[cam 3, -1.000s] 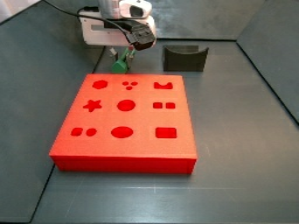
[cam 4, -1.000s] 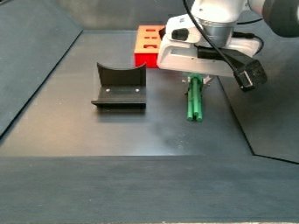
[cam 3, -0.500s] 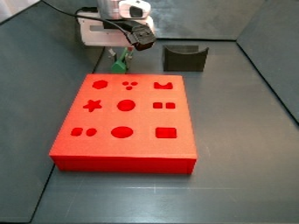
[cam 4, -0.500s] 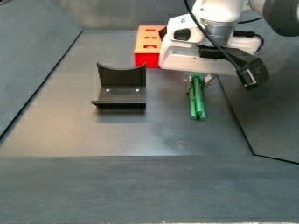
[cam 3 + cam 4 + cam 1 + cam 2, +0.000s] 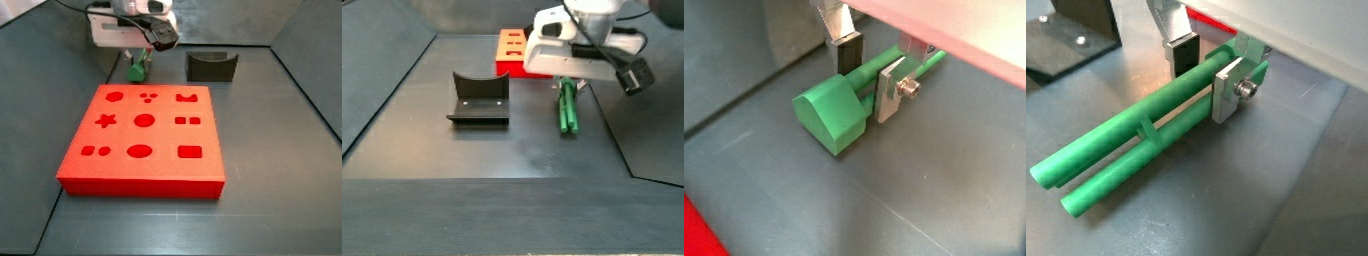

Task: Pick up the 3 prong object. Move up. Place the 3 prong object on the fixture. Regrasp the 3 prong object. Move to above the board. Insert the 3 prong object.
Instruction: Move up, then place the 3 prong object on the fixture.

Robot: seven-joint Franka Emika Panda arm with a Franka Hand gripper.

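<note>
The 3 prong object (image 5: 1146, 140) is seen as a long green piece with parallel rods, clamped between the two silver fingers of the claw (image 5: 1207, 72); in a wrist view its blunt green end (image 5: 834, 110) protrudes past the finger plates. In both wrist views the plates with dark pads are pressed against opposite sides of the piece, so the claw is recorded as grasping it. In a side view the 3 prong object (image 5: 567, 107) lies lengthwise under the claw (image 5: 568, 84), low over the dark bench (image 5: 502, 150); whether it rests on the surface or is just clear of it cannot be told. The fixture (image 5: 477, 98) stands apart to one side, with nothing in it. The board (image 5: 143, 136) lies flat, and the claw (image 5: 135, 66) is positioned just beyond its far edge, beside the fixture (image 5: 211, 66).
</note>
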